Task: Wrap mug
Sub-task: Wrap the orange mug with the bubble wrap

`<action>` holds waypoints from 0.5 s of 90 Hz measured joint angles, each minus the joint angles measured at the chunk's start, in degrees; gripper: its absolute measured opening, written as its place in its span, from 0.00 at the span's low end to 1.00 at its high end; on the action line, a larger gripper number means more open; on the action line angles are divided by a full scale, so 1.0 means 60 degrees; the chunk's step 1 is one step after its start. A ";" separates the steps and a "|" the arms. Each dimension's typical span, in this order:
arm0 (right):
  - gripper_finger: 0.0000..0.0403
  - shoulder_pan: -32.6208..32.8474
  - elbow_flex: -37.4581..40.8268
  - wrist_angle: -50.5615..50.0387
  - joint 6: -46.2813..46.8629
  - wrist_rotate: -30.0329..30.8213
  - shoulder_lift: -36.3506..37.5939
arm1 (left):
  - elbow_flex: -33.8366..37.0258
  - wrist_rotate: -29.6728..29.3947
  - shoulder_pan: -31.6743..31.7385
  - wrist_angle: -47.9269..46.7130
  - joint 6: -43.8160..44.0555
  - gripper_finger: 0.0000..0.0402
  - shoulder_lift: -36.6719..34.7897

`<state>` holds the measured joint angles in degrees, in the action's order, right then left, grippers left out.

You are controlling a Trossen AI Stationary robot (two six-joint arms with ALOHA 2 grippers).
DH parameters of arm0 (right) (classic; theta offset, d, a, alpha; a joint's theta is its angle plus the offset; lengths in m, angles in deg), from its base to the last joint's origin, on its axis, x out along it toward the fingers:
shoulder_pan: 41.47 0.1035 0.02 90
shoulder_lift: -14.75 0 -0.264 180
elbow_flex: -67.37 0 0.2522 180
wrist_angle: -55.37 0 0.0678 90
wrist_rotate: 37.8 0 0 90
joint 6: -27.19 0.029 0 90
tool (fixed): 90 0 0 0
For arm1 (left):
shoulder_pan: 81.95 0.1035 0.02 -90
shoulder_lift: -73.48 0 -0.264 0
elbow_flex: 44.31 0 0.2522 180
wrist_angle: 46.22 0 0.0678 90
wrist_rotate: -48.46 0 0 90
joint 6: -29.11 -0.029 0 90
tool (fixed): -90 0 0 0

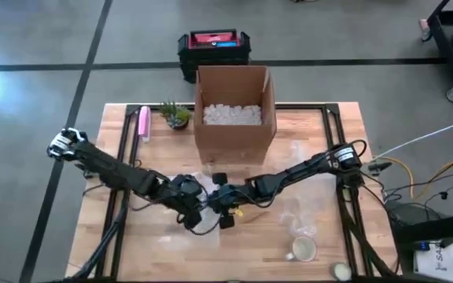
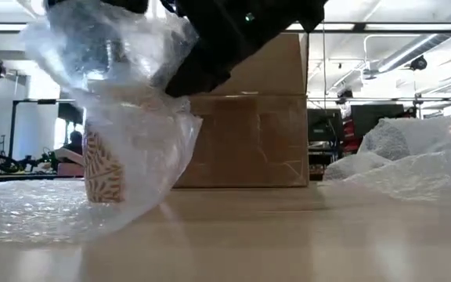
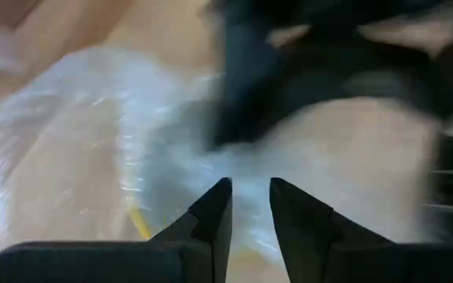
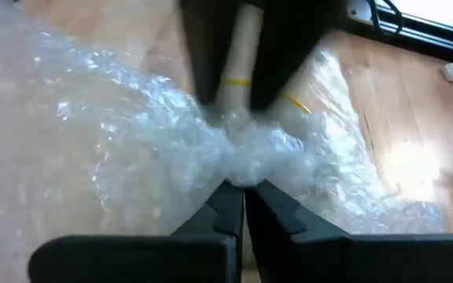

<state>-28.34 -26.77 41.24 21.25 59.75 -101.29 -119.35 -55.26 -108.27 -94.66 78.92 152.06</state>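
A pink tube (image 1: 143, 123) and a small green potted plant (image 1: 176, 115) lie at the wooden table's (image 1: 321, 149) far left, an open cardboard box (image 1: 233, 114) of white packing peanuts beside them. At centre, the left gripper (image 3: 250, 206) hovers slightly parted, holding nothing. The right gripper (image 4: 243, 206) is clenched on the clear bubble wrap (image 4: 132, 149), which bags the patterned mug (image 2: 104, 168). A second, pale mug (image 1: 303, 250) sits front-right.
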 joint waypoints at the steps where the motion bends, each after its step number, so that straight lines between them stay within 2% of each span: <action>1: 0.01 0.0000 0.0000 0.0003 -0.0001 0.0000 -0.0001 | -0.0048 0.0002 -0.0037 -0.0010 -0.0037 0.19 -0.0008; 16: 0.01 0.0002 0.0004 -0.0014 -0.0010 0.0149 -0.0003 | -0.0399 0.0263 -0.0468 0.0463 -0.0435 0.19 0.0053; 30: 0.01 0.0003 0.0007 -0.0022 -0.0016 0.0237 -0.0003 | 0.0064 0.0357 -0.0473 0.0815 -0.0276 0.19 0.0577; 37: 0.01 0.0000 0.0010 -0.0028 -0.0016 0.0246 -0.0003 | 0.0135 -0.0018 -0.0377 0.0605 -0.0231 0.19 0.0803; 45: 0.01 0.0000 0.0011 -0.0036 -0.0022 0.0255 0.0007 | 0.0125 -0.0912 -0.0349 0.0156 -0.0046 0.19 0.0852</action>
<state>-28.34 -26.70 41.03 21.11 61.28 -101.24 -118.60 -60.73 -110.36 -93.73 78.64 157.17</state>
